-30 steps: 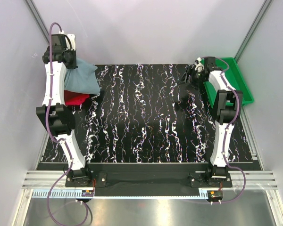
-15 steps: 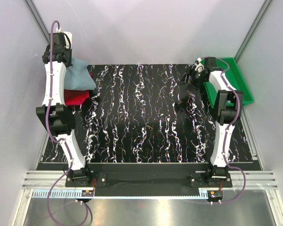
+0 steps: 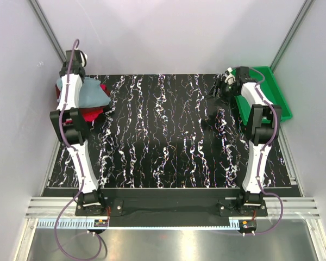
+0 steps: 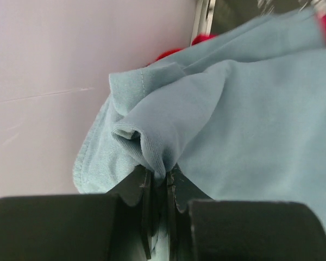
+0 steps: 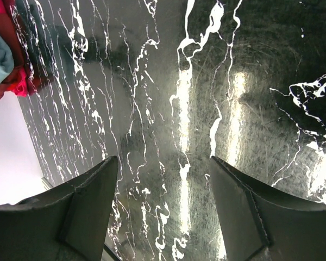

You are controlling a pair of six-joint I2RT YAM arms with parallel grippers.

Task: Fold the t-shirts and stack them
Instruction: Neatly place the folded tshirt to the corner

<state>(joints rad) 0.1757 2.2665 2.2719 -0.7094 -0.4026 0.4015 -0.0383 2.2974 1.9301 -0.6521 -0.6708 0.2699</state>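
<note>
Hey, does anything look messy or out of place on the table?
The grey-blue cloth t-shirt sits bunched and wrinkled atop the bright red folded shirt at the far-left corner, one fold pinched in the left arm's fingers. Nothing else stands out.

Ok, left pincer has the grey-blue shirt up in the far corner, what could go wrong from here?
The left pincer is shut on only a small bunched fold of the grey-blue t-shirt; it may slip out on a pull.
The shirt drapes over the red t-shirt at the far left corner of the table; dragging could pull the red one askew or off the edge.
The right pincer is open beside the green tray, too far to steady anything.
</note>
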